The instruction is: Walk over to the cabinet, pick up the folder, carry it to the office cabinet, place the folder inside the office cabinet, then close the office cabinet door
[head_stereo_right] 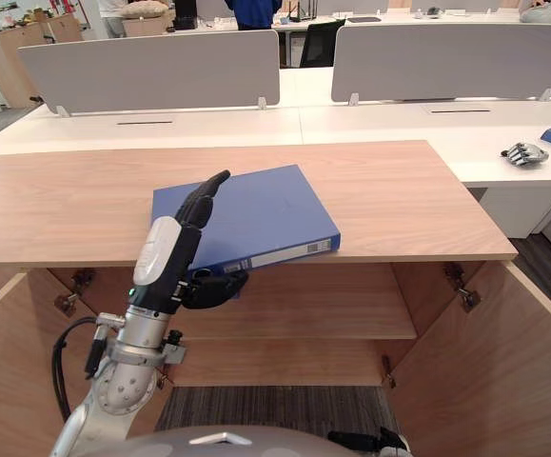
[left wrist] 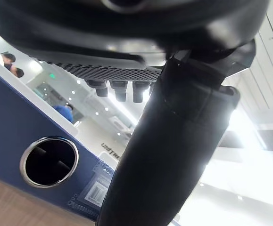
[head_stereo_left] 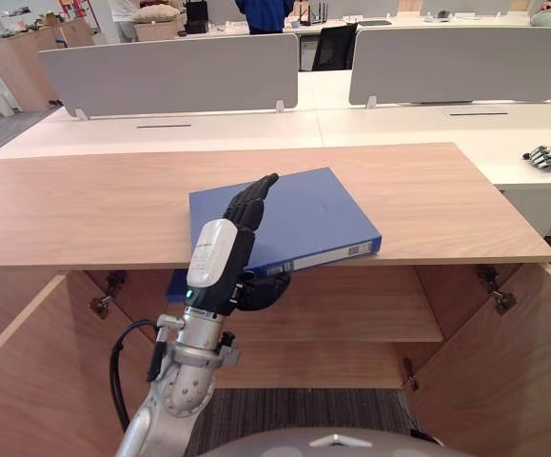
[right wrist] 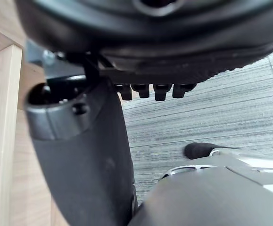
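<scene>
Left eye view: folder (head_stereo_left: pixel 313 214) lies lengthwise left-right, spine facing front.

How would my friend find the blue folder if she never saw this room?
Find the long wooden cabinet with open doors. The blue folder lies flat at its front edge, one corner hanging over. It is the one at the robot's open left hand, fingers on top, thumb beneath.

Folder (head_stereo_left: pixel 304 214) on counter (head_stereo_left: pixel 85 205), overhanging 6 o'clock edge; left hand (head_stereo_left: pixel 223 252) at folder's 7 o'clock, thumb beneath; shelf (head_stereo_left: pixel 351 319) below counter
</scene>
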